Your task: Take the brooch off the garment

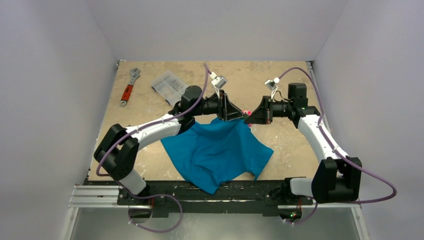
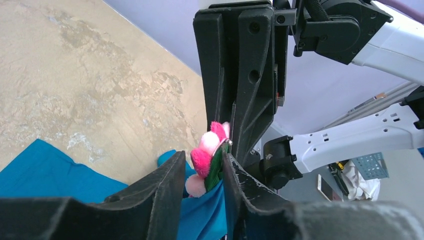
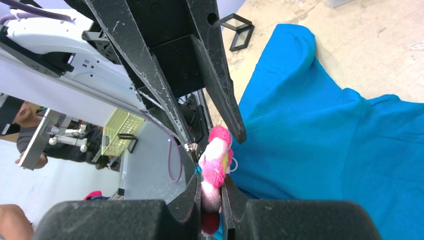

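While the two arms meet tip to tip over the tan counter (image 1: 280,85), a small fluffy flower-shaped brooch with pink and white petals (image 3: 216,155) sits between their grippers, raised off the surface.

The right gripper (image 3: 210,182) is clenched on the brooch's petals, its two black fingers pressed against the fluff on either side. The left gripper (image 2: 202,157) comes in from the opposite side, its jaws narrowed around the brooch's green back and a raised fold of the large teal-blue short-sleeved cloth T-shirt (image 1: 215,150). It seems to be slightly open around that cloth, though the contact is partly hidden. The rest of the T-shirt drapes down and lies spread toward the near edge. An orange-handled adjustable wrench (image 1: 127,89) and a clear plastic compartment box (image 1: 170,86) lie close together at the far left.
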